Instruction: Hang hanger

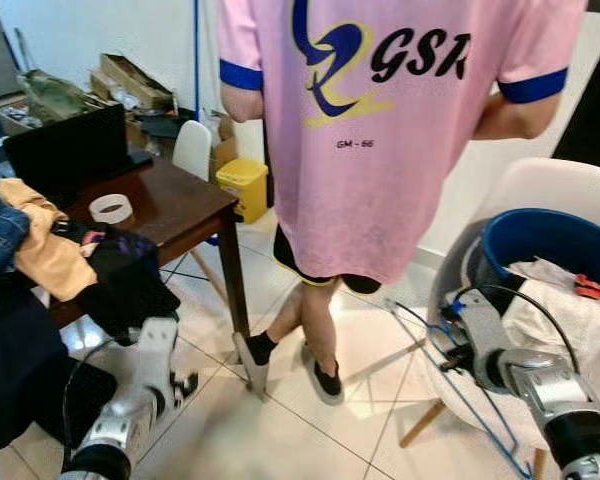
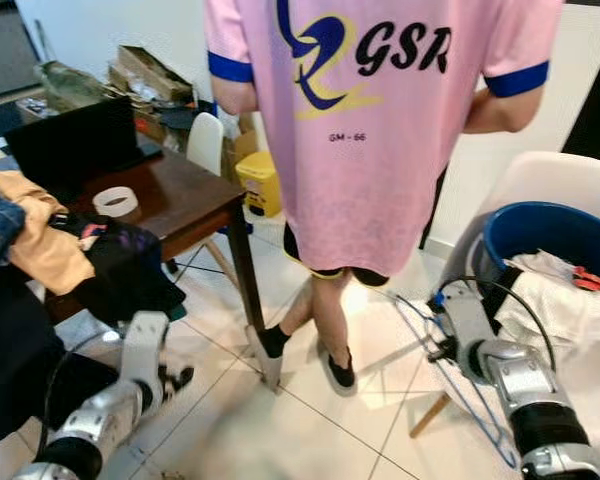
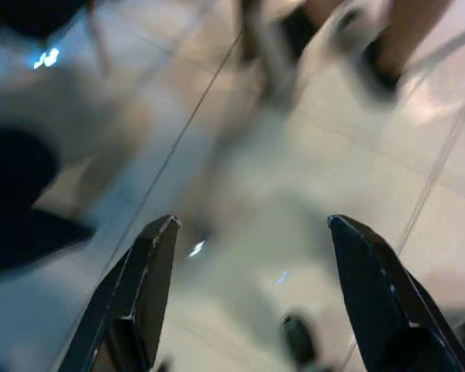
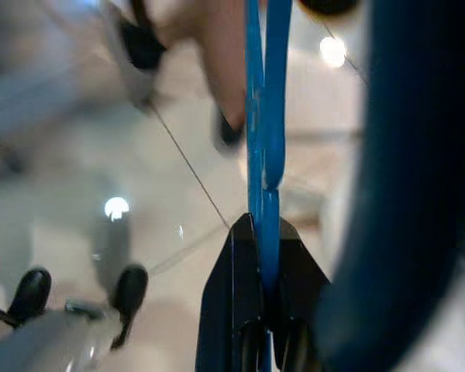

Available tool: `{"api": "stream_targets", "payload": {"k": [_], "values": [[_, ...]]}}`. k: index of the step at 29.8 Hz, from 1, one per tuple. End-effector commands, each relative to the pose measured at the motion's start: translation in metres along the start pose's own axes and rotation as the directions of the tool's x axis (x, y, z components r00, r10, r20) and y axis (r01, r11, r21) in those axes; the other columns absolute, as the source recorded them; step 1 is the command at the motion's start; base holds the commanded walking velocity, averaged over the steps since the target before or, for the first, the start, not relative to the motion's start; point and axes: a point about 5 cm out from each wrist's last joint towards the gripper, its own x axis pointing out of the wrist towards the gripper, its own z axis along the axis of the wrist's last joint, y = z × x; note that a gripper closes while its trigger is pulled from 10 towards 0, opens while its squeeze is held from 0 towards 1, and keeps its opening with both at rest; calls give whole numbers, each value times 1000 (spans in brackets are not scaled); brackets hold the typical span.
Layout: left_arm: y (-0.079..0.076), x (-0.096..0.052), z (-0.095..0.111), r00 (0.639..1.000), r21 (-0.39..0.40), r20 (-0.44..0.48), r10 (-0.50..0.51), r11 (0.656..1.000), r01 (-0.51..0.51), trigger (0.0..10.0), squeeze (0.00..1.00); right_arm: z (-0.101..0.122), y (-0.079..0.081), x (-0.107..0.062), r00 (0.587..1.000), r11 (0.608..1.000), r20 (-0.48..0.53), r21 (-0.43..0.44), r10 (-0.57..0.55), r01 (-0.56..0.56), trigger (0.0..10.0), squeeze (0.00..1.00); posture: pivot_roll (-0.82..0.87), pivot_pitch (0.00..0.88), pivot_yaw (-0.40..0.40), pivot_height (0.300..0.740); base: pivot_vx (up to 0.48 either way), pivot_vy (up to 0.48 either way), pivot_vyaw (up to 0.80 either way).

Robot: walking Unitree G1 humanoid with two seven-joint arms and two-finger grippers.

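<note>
Blue hanger [image 4: 263, 124] pinched in right gripper [image 4: 261, 232] fingers beside chair [image 1: 560, 190]; left gripper [image 3: 252, 232] fingers wide over bare tiles [image 1: 280, 420]

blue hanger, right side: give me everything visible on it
The blue hanger is thin, looks like plastic or coated wire, and glossy. The right end effector is shut on it, two strands running side by side between the black fingers. From the head camera it slants down from the end effector towards the tiled floor, beside the white chair holding the blue basket. Its hook cannot be made out.
</note>
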Motion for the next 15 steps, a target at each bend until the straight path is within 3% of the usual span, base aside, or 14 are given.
{"api": "stream_targets", "payload": {"k": [1,4,6,8,11,15], "values": [[1,-1,-15,998,31,-62,19,999,-17,10000,0,7,4,1,999,999,39,-26,34,-33,10000,0,-60,0,33,740,0,0,0],[-2,-3,-32,990,25,-133,39,999,-36,10000,0,13,8,5,995,997,76,-54,67,-63,10000,0,-63,0,35,740,0,0,0],[-8,-4,-43,986,24,-162,32,999,-28,10000,0,23,12,16,994,999,97,-32,39,-36,10000,0,-53,0,26,740,0,0,0],[-8,-4,-43,986,24,-162,32,999,-28,10000,0,23,12,16,994,999,97,-32,39,-36,10000,0,-53,0,26,740,0,0,0],[-21,-5,-54,984,129,-179,23,992,1,10000,0,31,20,33,998,999,49,-20,-47,48,10000,0,-28,0,9,740,0,0,0],[-28,-5,-59,982,141,-189,20,990,7,10000,0,31,21,36,996,996,15,-11,-92,92,10000,0,-23,0,7,740,0,0,0]]}}
